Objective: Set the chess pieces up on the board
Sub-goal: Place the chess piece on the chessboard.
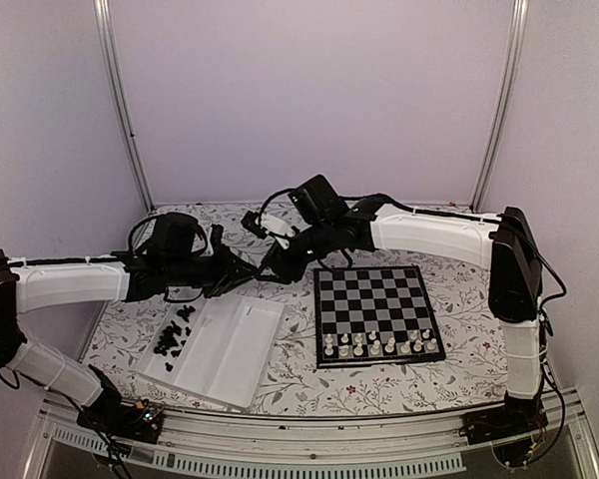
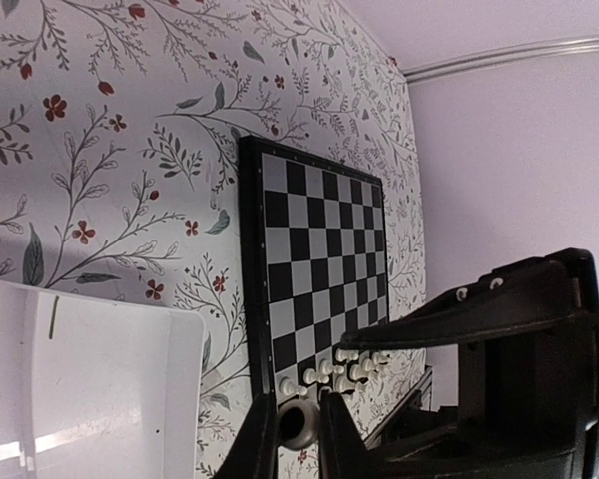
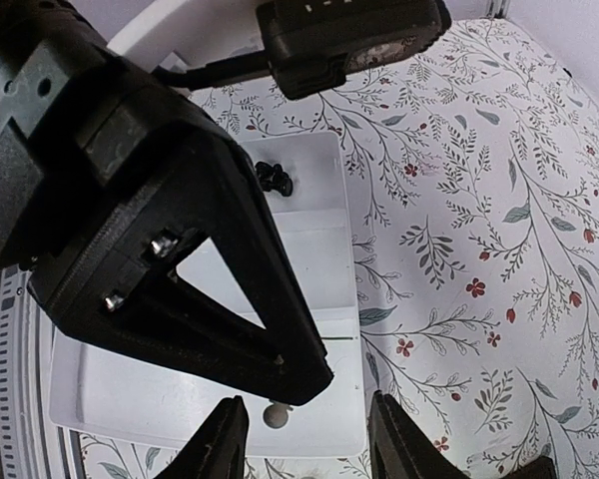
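One cream-white chess piece [image 2: 299, 421] clamped in the left pincer [image 2: 298, 441], right pincer [image 3: 304, 444] jaws apart and empty, both above the tabletop [image 1: 290, 384] beyond the white tray [image 1: 230, 339]; board [image 1: 379, 294] right of tray, white pieces [image 1: 379, 346] on its near rows, black pieces [image 1: 172, 337] heaped in the left side of the tray.

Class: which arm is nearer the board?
Right. The right arm reaches across just beyond the far edge of the board; the left arm ends off to its left, beyond the tray.
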Robot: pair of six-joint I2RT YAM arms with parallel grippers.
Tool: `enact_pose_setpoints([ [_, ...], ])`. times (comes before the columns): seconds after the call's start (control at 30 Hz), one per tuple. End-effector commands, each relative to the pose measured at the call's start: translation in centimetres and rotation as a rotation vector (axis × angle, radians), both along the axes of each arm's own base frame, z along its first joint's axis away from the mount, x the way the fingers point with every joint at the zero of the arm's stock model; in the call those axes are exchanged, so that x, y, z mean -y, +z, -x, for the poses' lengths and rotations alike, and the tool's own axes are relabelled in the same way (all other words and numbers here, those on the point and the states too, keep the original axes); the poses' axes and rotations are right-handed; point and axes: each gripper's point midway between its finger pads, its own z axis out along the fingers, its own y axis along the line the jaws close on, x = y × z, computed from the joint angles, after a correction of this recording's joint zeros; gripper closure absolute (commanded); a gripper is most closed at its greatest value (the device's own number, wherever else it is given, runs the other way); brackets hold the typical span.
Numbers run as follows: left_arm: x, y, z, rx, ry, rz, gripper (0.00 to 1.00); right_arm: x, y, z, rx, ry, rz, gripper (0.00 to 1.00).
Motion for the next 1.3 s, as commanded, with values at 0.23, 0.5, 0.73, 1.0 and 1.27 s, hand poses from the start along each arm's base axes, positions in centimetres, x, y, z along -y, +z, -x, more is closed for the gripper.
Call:
enact_pose_setpoints([
  [0.23,-0.5,1.9,-0.2,0.039,0.018,0.046,0.90,-1.5,0.2,0.7,-0.021,0.023,-0.028,0.54],
  [0.5,-0.2,2.2,0.0,0.038,0.005,0.060,0.90,-1.7,0.1,0.7,-0.022,0.020,-0.031,0.74],
  [0.73,-0.1,2.0,0.2,0.029,-0.002,0.066,0.89,-1.7,0.1,0.3,-0.007,0.008,-0.028,0.98],
  [1.0,-0.9,2.3,-0.4,0.062,0.001,-0.033,0.70,0.9,-0.8,0.4,0.065,0.017,0.054,1.00],
  [1.27,-4.5,3.0,-1.5,0.151,0.042,-0.283,0.67,10.6,-3.0,0.7,0.146,0.110,0.356,1.00],
])
